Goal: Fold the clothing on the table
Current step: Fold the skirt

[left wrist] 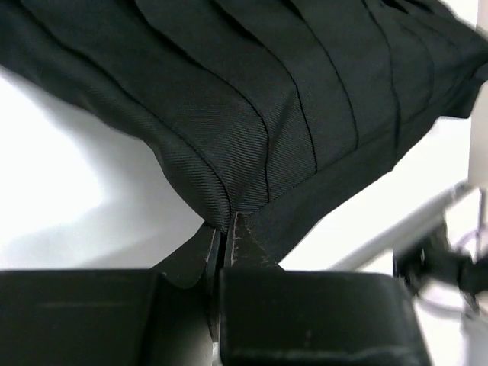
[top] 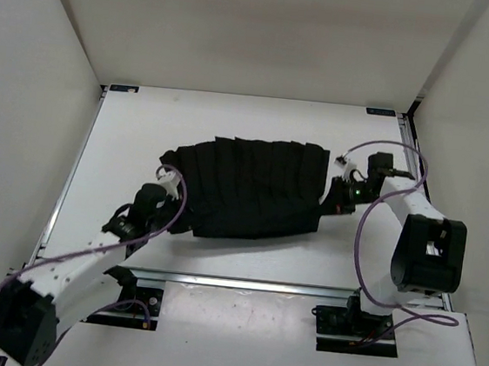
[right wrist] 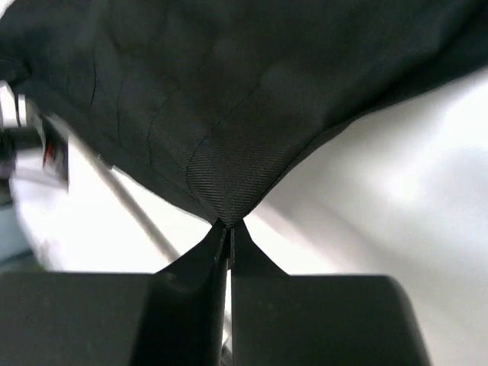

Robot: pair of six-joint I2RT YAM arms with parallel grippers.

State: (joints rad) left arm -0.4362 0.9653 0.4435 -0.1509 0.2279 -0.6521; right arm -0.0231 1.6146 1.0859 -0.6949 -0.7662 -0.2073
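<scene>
- The clothing [top: 253, 188] lies spread across the middle of the table [top: 234, 116].
- The left gripper [left wrist: 226, 231] pinches the clothing's left edge, jaws fully closed.
- The right gripper [right wrist: 229, 226] clamps its right edge, jaws fully closed.

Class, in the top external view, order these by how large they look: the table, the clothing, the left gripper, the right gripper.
1. table
2. clothing
3. left gripper and right gripper: about alike, dark against the fabric, so unranked.

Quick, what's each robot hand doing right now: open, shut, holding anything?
The left hand: shut, pinching an edge of the clothing.
The right hand: shut, pinching the clothing at its other end.
</scene>
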